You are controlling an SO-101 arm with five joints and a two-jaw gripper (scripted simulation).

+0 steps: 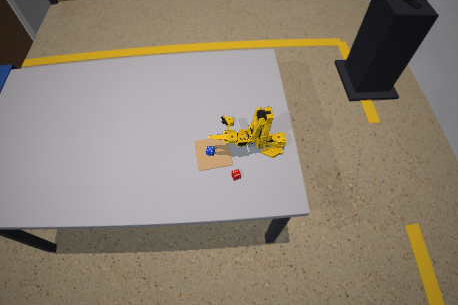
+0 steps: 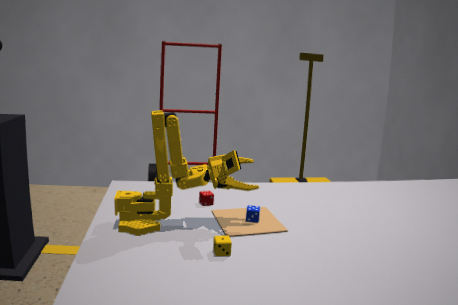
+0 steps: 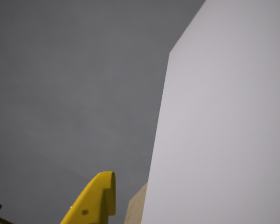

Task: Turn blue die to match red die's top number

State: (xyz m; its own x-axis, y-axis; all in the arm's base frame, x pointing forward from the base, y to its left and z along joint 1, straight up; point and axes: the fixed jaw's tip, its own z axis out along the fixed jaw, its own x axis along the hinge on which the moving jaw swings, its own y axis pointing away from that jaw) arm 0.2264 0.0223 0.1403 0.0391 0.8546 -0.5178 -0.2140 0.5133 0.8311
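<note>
The blue die point(image 1: 210, 150) point(image 2: 253, 214) sits on the tan mat point(image 1: 205, 163) point(image 2: 272, 228), which lies flat. White dots show on the die, but its top number is too small to read surely. The red die point(image 1: 236, 175) point(image 2: 206, 198) lies on the table beside the mat; its top number is also unclear. The yellow die point(image 2: 222, 246) lies off the mat's other side, one dot on top. My gripper point(image 2: 256, 174) is open and empty, raised above the mat, its fingers pointing outward. The wrist view shows one finger and no die.
The grey table point(image 1: 125, 136) point(image 2: 375, 251) bears the arm, the mat and the dice. The table's edge shows in the wrist view. A black pedestal point(image 1: 387, 46) stands on the floor beyond the arm's end of the table. A red frame and a yellow post stand behind the table.
</note>
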